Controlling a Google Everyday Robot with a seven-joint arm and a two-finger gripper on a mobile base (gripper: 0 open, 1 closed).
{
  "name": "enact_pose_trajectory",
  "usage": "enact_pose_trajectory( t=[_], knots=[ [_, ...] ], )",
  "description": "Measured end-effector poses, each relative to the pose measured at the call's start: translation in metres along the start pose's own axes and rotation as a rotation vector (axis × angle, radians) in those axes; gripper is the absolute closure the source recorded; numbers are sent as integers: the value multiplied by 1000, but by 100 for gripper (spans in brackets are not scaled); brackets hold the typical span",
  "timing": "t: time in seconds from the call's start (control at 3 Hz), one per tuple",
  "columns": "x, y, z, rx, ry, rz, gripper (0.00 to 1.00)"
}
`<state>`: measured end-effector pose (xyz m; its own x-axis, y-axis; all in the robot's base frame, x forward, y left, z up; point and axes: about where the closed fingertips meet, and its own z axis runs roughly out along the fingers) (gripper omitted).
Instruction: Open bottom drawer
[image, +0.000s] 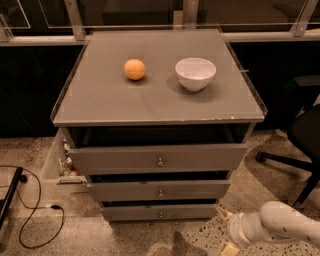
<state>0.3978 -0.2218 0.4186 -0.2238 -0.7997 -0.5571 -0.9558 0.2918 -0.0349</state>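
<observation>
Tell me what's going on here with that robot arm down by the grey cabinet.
A white robot arm reaches in low from the right, with its gripper near the floor beside the right end of the small flat grey bottom drawer of the three-drawer grey cabinet. It is not touching the drawer or its small round metal knob, and the drawer is not pulled out yet. A round orange fruit and a white bowl sit on top.

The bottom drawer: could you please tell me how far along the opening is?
Done: nothing visible; the bottom drawer looks closed. In hand: the gripper hangs low, right of the drawer front, apart from its knob. Left: reach the knob, grip it, pull the drawer out.
</observation>
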Motion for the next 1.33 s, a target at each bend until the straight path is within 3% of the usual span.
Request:
enact_pose_trajectory(
  t=[0.33, 0.67, 1.33],
  knots=[
    [3, -2, 15, -4, -8, -1, 0],
    [13, -9, 52, 21, 0, -42, 0],
    [22, -39, 114, 165, -33, -198, 0]
  ],
)
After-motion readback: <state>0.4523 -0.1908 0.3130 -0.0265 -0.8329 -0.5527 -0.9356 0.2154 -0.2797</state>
